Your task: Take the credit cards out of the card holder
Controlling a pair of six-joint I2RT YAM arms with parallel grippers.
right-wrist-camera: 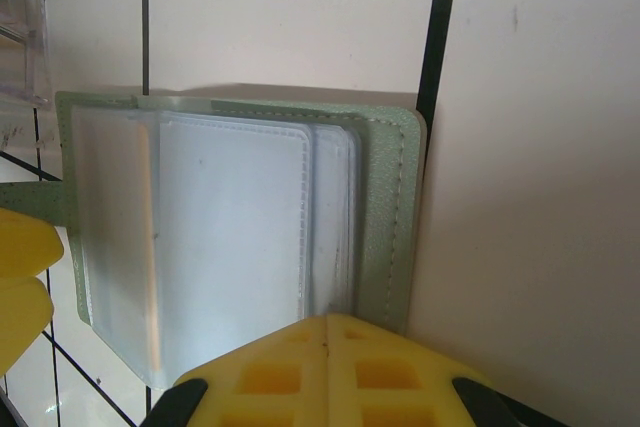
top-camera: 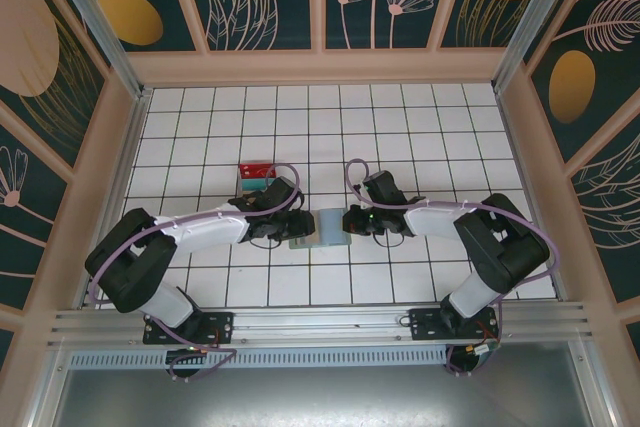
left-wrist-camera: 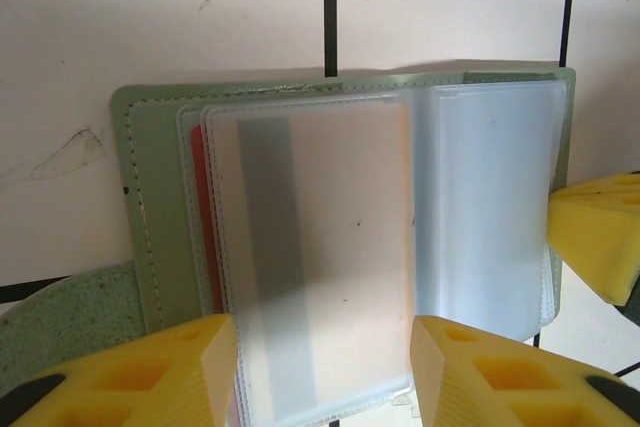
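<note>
While the holder (top-camera: 318,228) lies open and flat on the tiles between the two arms, the step in hand is judged to be drawing a card from its sleeve.

Left gripper (left-wrist-camera: 325,377): jaws half open, one finger on each side of the top frosted sleeve (left-wrist-camera: 300,122). That sleeve carries a tan card (left-wrist-camera: 350,267), and the edge of a red card (left-wrist-camera: 199,197) shows beneath it.

Right gripper (right-wrist-camera: 325,332): fingers closed together, tips at the holder's opposite cover edge, apparently pinning it. Contact cannot be confirmed.

Procedure:
- Hold the cover down with the right gripper.
- Narrow the left jaws onto the card itself, not across the sleeve's width.
- Pull parallel to the sleeve, toward its open side. Which side is open cannot be told.
- Stop if the whole holder starts to slide.

Clearances:
- The grippers stand close across the holder, so draw the left one back toward its own side.
- A clear tray (top-camera: 257,175) sits just beyond the left gripper.
- Open tiles lie elsewhere.
</note>
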